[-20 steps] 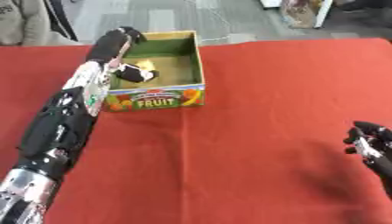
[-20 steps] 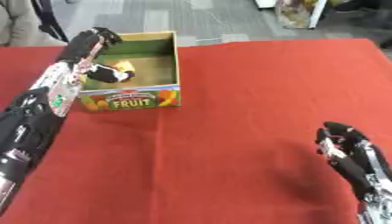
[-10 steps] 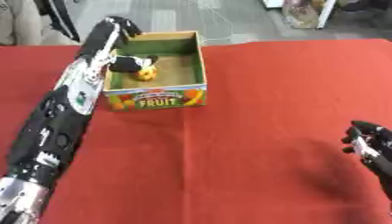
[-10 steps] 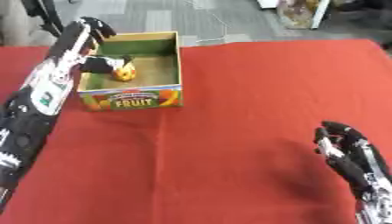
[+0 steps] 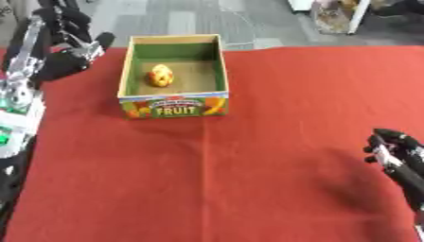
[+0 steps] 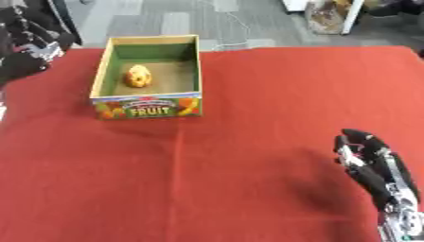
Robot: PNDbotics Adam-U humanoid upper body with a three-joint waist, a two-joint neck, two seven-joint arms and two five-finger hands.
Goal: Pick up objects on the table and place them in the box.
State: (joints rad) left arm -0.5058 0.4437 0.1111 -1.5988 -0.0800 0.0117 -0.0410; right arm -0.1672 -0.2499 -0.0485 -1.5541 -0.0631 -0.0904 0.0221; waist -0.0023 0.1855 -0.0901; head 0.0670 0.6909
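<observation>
A cardboard fruit box (image 5: pixel 173 108) with a green inside stands on the red table at the upper left. A yellow fruit with red speckles (image 5: pixel 161 75) lies alone on the box floor. My left hand (image 5: pixel 73 53) is raised beside the box's left wall, outside it, open and holding nothing. My right hand (image 6: pixel 369 159) hovers open near the lower right corner of the table, fingers pointing up, far from the box.
The red tablecloth (image 5: pixel 273 108) covers the whole work surface. Beyond its far edge lies grey floor with a cable and a shelf (image 5: pixel 335 14) at the upper right.
My left hand has come out of the box and moved left, leaving the yellow fruit lying inside. The right hand has stayed in place.
</observation>
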